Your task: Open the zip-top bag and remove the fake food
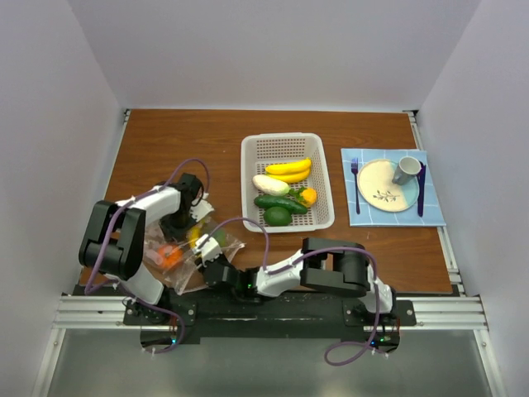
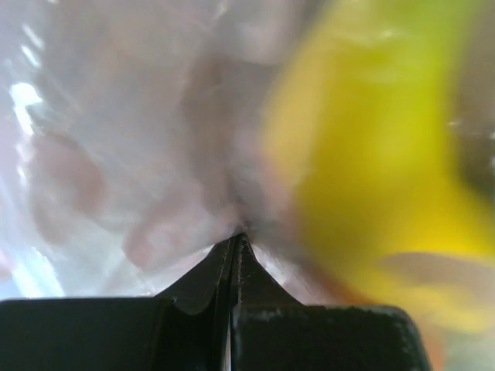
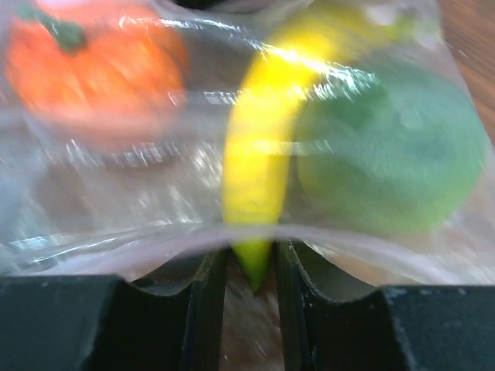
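Two pincers on one bag (image 1: 192, 248), near left of the table, toy food inside.
The left pincer (image 2: 236, 236) is pinched flat on bag film. The right pincer (image 3: 251, 259) stands narrow, with the banana (image 3: 259, 154) tip and film between its jaws; grip unconfirmed. Risk: clamping the banana through the film drags the contents or tears plastic instead of parting the zip. A green fruit (image 3: 387, 154) and an orange pumpkin lie behind that film. The basket (image 1: 246, 182) stands just beyond.

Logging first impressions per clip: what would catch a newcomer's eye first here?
The left claw pinches a crinkly zip-top bag at the near left of the table, the right claw at its edge. Bright fake food lies in the white basket mid-table, more inside the bag.
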Controlling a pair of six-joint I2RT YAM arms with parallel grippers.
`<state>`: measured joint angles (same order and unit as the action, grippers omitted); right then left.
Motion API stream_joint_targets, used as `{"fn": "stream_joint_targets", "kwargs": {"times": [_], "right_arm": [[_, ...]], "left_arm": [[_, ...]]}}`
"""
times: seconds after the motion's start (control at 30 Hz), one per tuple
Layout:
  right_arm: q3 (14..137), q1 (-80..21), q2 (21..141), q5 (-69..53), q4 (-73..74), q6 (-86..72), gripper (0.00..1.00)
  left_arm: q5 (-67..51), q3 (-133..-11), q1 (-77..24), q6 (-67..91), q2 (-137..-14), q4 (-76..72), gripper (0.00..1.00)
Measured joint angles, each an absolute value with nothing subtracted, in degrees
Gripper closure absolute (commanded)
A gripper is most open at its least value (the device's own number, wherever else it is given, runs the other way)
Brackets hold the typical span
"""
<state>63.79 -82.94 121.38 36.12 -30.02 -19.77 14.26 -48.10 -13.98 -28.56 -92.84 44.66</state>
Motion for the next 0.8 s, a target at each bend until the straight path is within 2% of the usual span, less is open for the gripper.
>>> {"fn": "stream_joint_targets", "kwargs": {"times": [0.33, 0.5, 0.8], "right_arm": [[50.92, -83.00, 110.74, 31.83, -29.54, -20.10, 1.00], [42.02, -82.98, 97.62, 23.57, -25.54, -20.08, 1.00], [35.64, -82.96, 76.73, 14.70, -15.57, -20.40, 1.00]], "left_arm": [[14.46, -52.14, -10.90, -29.54, -97.45, 48.16, 1.00], [14.59, -54.13, -10.87, -29.36, -99.63, 50.11, 1.00], [15.86, -55.81, -10.07, -29.06, -101.89, 51.57, 1.00]]}}
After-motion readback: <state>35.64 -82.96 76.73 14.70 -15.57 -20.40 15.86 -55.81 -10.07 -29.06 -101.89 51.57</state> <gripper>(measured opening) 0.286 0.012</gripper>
